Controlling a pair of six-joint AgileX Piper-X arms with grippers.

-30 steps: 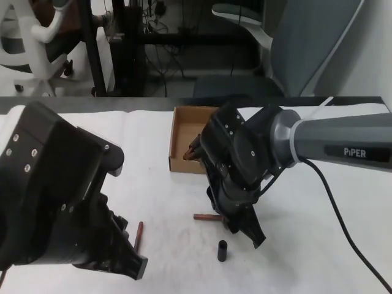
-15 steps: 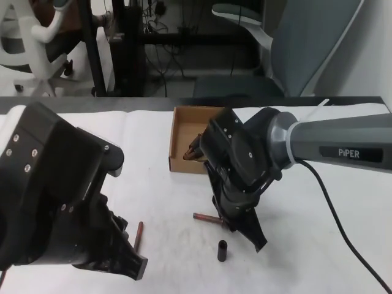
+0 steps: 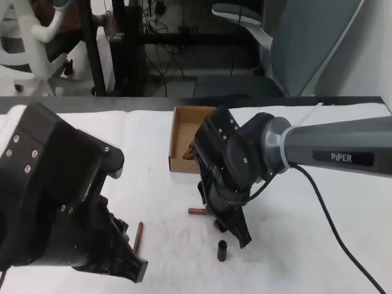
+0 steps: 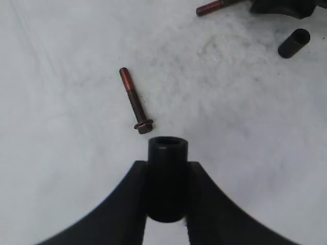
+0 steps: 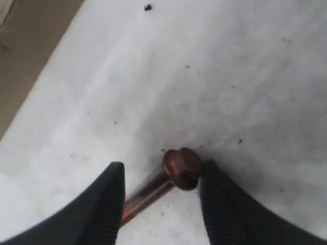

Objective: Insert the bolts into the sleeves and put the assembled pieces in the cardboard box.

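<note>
Jaws of the right gripper [image 5: 162, 204] stand apart, straddling a bolt [image 5: 182, 168] that lies flat on the counter [image 5: 230, 61]. Nothing gripped yet. Bolt head sits against or just beside one finger [image 5: 225, 204]; shank slants off toward the other, so the long axis runs oblique to the closing line, not square across it. High view: threaded end points out from under the gripper toward the left arm's side.

Left gripper [image 4: 167, 214] is clamped on a black sleeve [image 4: 167, 178], bore facing outward, held above the counter. A second bolt [image 4: 136, 100] lies just ahead of it; a loose sleeve [image 4: 294, 42] lies near the right gripper. Cardboard box [image 3: 182, 138] sits beyond the right arm.

Judgement: right arm is nearer this bolt. Closing here would likely catch it near the head, shank possibly swivelling as the jaws meet.
</note>
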